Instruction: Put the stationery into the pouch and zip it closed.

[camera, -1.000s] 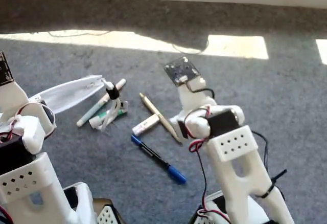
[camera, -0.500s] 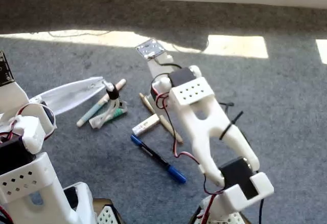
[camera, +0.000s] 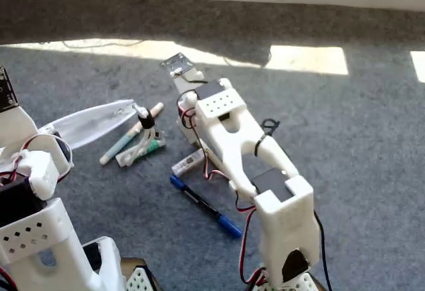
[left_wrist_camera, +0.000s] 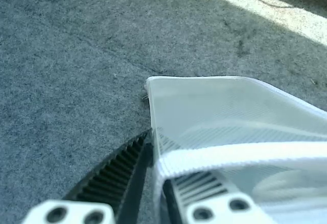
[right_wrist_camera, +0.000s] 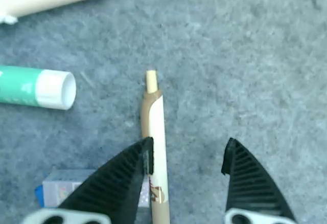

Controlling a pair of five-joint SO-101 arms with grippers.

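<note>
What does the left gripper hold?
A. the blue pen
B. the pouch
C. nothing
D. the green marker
B: in the left wrist view the left gripper is shut on the edge of the pouch.

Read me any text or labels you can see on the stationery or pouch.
No text is readable.
On the pen, a reddish mark, too blurred.
On the green tube, a white mark, too blurred.
On the box, faint marks, too blurred.
On the pouch, no print seen.
</note>
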